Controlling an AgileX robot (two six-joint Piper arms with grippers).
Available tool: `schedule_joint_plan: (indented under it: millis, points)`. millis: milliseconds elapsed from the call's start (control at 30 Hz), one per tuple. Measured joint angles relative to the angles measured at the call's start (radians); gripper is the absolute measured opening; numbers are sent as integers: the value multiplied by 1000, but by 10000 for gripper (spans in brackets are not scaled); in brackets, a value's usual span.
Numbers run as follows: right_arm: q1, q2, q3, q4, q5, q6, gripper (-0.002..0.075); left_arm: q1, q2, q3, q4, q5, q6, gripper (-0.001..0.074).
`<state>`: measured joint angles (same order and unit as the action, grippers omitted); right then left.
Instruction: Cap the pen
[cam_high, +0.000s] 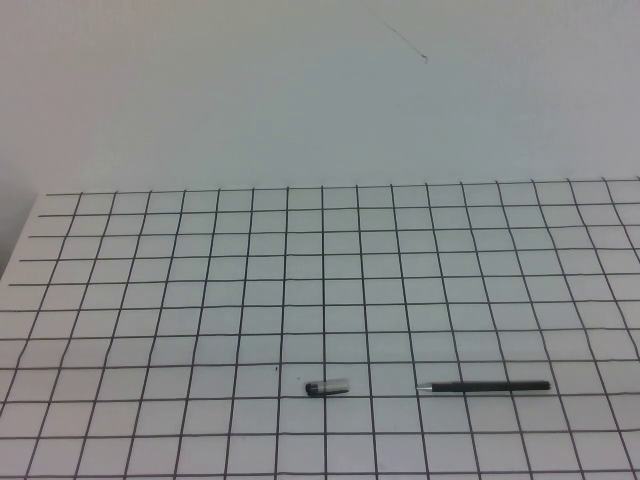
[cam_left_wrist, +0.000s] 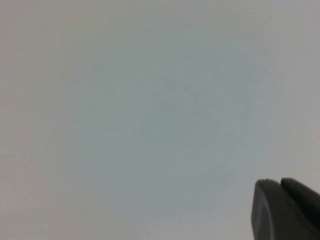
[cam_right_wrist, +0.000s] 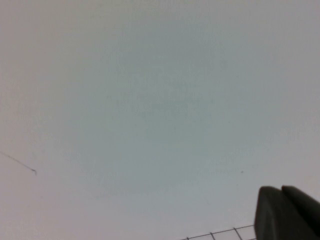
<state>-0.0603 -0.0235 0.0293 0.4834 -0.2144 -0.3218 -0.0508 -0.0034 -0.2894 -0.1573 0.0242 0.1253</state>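
The thin black stick pen (cam_high: 485, 386) lay uncapped on the white gridded worktop (cam_high: 200, 300), near its stubby clear-and-black cap (cam_high: 327, 387). Left pincer (cam_left_wrist: 285, 210) and right pincer (cam_right_wrist: 287, 212) faced the wall; their grip state was unclear.

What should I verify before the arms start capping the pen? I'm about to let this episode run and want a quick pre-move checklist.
1. Pen lies flat on the gridded table, free of clutter: ok.
2. Cap lies apart from the pen, on the pen's left: ok.
3. Pen's silver tip faces the cap: ok.
4. Which end of the cap is open: cannot tell.
5. Left gripper shows only as a dark corner in its wrist view, absent from the high view; fingers' state: cannot tell.
6. Right gripper likewise sits away from the table's objects; fingers' state: cannot tell.
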Motion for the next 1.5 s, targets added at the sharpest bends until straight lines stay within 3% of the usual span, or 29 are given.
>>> schedule_joint_plan:
  millis: [233,467,700,1000,1167,1333,1500]
  points:
    - [0,1,-90,65,82,-48,-3,0,0,41,23,64,42,-1]
    - [0,90,-306,65,402,-223,-3,0,107,-27,6,253,45,-1]
    - [0,387,-565,38,783,-274,-2,-17,301,-57,-88,312,83,-1]
    - [0,860,-896,-15,1163,-471,-2,-42,539,-126,-216,454,169,-1]
    - [4,1121,-1036,-51,1332,-489,-2,-42,610,-176,-284,481,275,-1]
    - [74,1367,-1183,-116,1449,-542,-2,-42,613,-176,-333,498,319,-1]
    - [221,1581,-1297,-307,1484,-528,-2,-42,613,-169,-366,512,324,-1]
